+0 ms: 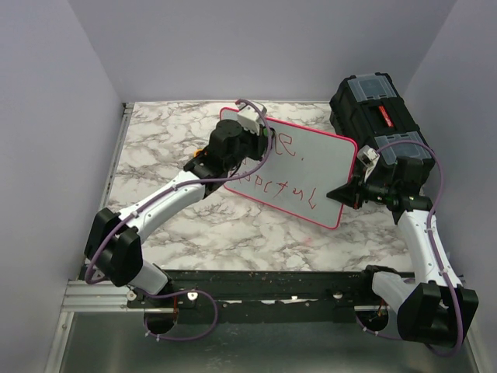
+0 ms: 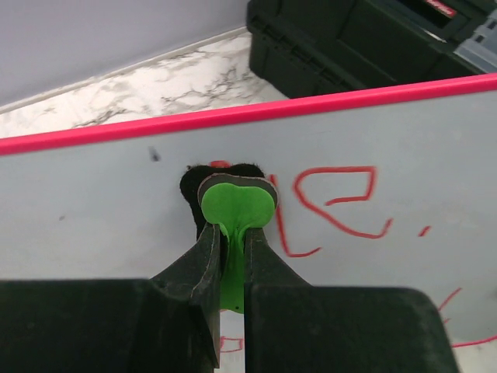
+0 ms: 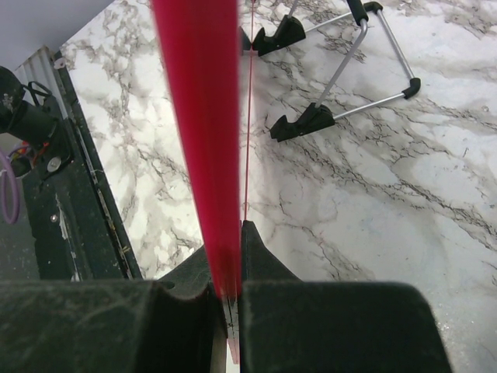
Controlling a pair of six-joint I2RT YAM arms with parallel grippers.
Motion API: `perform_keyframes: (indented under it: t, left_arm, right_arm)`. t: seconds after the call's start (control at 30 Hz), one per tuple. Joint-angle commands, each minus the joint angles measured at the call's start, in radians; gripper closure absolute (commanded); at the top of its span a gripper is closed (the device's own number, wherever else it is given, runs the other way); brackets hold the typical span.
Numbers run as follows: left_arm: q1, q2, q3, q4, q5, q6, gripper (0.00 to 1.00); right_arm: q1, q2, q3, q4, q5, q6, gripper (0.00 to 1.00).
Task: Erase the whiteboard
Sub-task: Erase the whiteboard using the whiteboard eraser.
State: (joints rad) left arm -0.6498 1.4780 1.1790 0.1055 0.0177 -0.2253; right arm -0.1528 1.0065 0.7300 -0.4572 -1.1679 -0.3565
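Observation:
The whiteboard is white with a pink-red rim and red marker lettering, and stands tilted at the table's middle. My left gripper is shut on a green eraser with a black pad, pressed on the board's upper left, just left of red letters. My right gripper is shut on the board's right edge; the pink rim runs edge-on between its fingers. The board spans the middle of the left wrist view.
A black toolbox stands at the back right, close behind the board; it also shows in the left wrist view. The board's wire stand with black feet rests on the marble table. The table's front rail is near.

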Motion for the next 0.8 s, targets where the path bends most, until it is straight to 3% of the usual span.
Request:
perform_keyframes:
  t: [0.0,0.37,0.5,0.77]
  left_arm:
    - [-0.042,0.033,0.058,-0.004,0.010,-0.001,1.00]
    - [0.095,0.015,0.050,-0.041,0.023,0.012,1.00]
    - [0.084,0.014,0.059,-0.037,0.051,0.000,1.00]
    - [-0.045,0.037,0.089,-0.034,0.013,0.024,1.00]
  right_arm:
    - [0.005,-0.030,0.016,0.028,-0.036,-0.063,1.00]
    - [0.005,-0.039,0.017,0.026,-0.041,-0.065,0.99]
    - [0.005,-0.033,0.019,0.023,-0.043,-0.065,1.00]
    - [0.005,-0.031,0.017,0.025,-0.039,-0.065,1.00]
